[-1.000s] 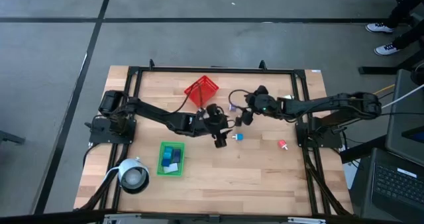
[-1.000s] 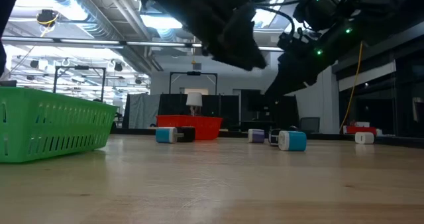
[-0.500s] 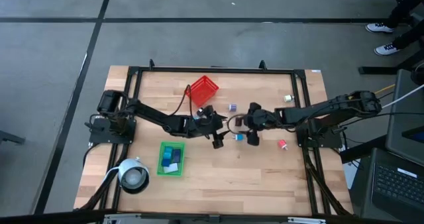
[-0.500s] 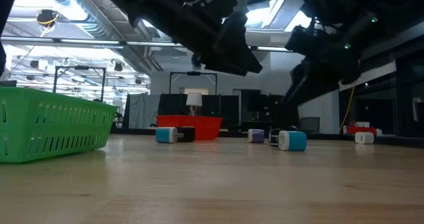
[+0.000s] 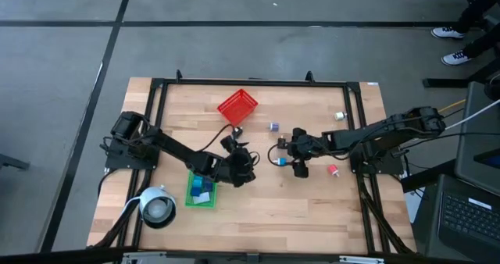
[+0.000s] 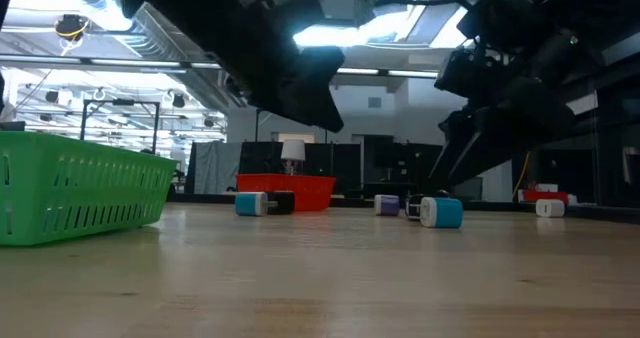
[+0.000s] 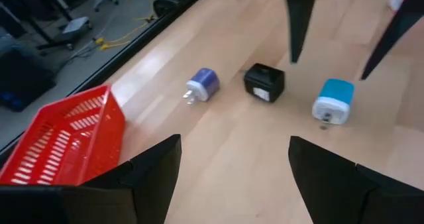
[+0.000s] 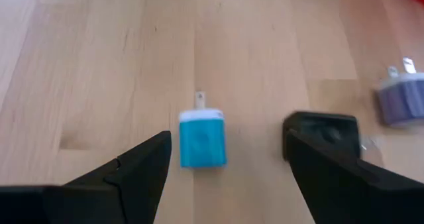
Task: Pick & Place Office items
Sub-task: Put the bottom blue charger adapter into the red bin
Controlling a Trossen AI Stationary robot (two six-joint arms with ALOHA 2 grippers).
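Just right of the flat green plastic tray [image 5: 200,190], the left gripper [image 5: 244,170] hangs with its fingers spread wide and empty. Farther from the tray on that side, the right gripper [image 8: 225,161] hovers wide open over a small blue plug-shaped block with a white end [image 8: 202,139], which lies on the wooden table [image 5: 312,201] between its fingertips. A small black block [image 7: 264,82] sits just beside the blue one, a small purple block [image 7: 201,85] beyond it, nearer the red mesh basket [image 5: 237,107]. A pink-red bit [image 5: 333,170] lies farther from the tray than the blue block.
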